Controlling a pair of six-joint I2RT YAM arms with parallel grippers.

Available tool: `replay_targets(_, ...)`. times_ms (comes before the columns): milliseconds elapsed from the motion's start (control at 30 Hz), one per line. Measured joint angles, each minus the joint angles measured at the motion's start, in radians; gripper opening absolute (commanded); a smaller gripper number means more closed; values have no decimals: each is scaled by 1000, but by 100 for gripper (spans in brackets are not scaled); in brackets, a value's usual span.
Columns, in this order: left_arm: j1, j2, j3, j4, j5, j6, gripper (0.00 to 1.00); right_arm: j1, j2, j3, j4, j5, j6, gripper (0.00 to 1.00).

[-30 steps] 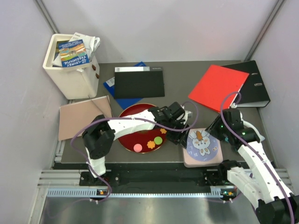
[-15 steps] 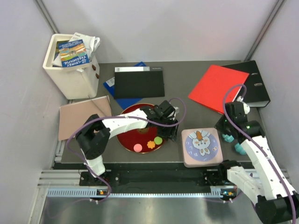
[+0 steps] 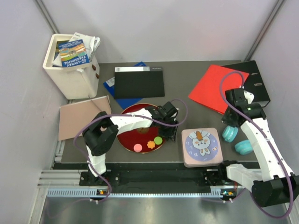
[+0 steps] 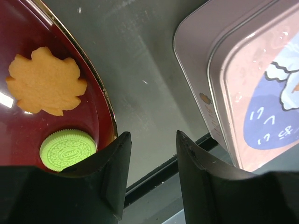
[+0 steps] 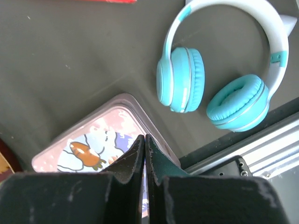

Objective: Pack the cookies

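Dark grey table (image 3: 187, 79) — cluttered, pale walls (image 3: 163, 28)

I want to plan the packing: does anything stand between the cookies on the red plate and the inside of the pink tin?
Yes: the rabbit-printed lid sits on the pink tin, closing it. Nothing else visible lies between cookies and tin.

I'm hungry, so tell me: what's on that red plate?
Four cookies: one pink, two orange and one green, near the plate's rim. The arm covers the back part; anything there is hidden.
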Motion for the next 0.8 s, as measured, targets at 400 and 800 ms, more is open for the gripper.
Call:
replay_targets(400, -1, 75, 23, 20, 47, -1, 48, -1, -27, -108, -5, -56, 4, 0)
replay_targets(800, -1, 75, -24, 204, 227, -49, 47, -1, -51, -133, 19, -90, 4, 0)
